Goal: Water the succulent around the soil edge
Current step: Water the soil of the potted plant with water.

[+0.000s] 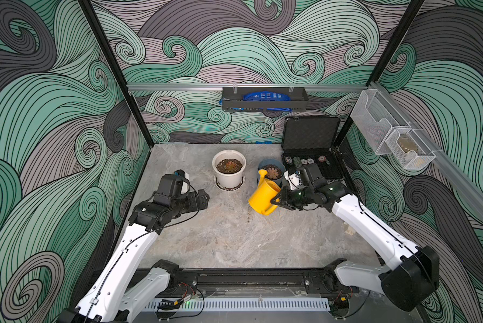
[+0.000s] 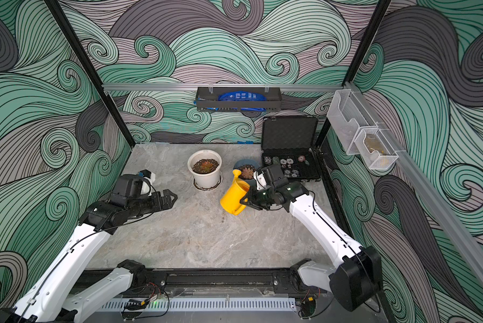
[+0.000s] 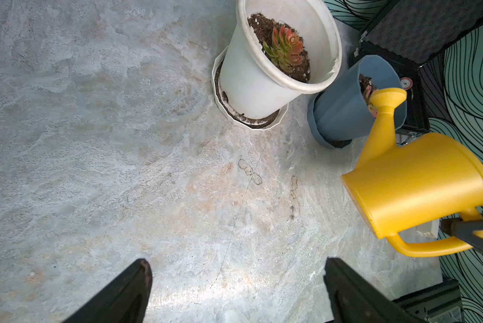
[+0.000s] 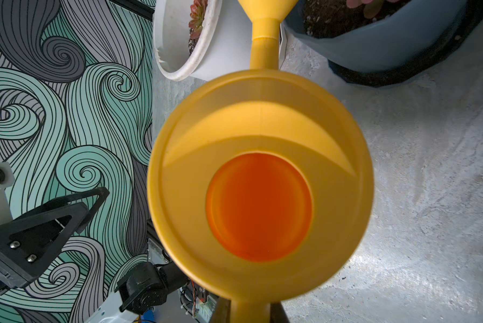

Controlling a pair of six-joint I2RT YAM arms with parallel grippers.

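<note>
Right arm reaches low over the table [image 1: 234, 237], its hand [image 1: 278, 202] clamped on the handle of the tilted yellow watering can [image 1: 262, 197]. Its spout is at the rim of the blue pot [image 1: 263, 164], beside the succulent [image 1: 273, 172]. Left hand [image 1: 206, 199] hovers, spread wide. Water flow cannot be made out.

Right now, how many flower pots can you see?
2. The round white plastic pot stands on a saucer at the back; the round blue-grey plastic pot sits beside it, nearer the open black case. None looks hidden.
</note>
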